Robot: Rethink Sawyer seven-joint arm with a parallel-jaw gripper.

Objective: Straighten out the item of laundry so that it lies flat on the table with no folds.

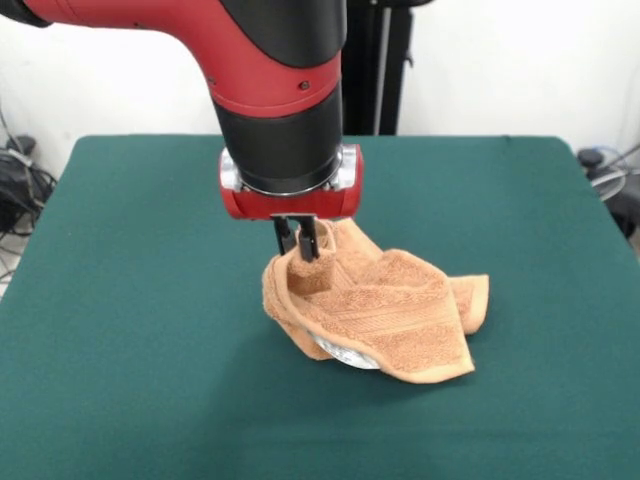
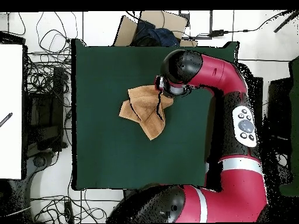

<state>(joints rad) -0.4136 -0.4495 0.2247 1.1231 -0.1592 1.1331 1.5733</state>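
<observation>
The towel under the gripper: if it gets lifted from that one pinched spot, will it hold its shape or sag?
Probably sag: the towel already lies crumpled in soft folds, so it looks floppy. The gripper pinches a raised fold, so the rest would likely drape. Its terry pile may drag on the table rather than slide.

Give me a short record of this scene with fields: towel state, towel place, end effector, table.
towel state: the towel is crumpled with folds, one part lifted
towel place: near the middle of the table
end effector: the end effector is shut on the towel's raised edge
white patch: shows under the towel's front fold
task status: not yet flat
</observation>
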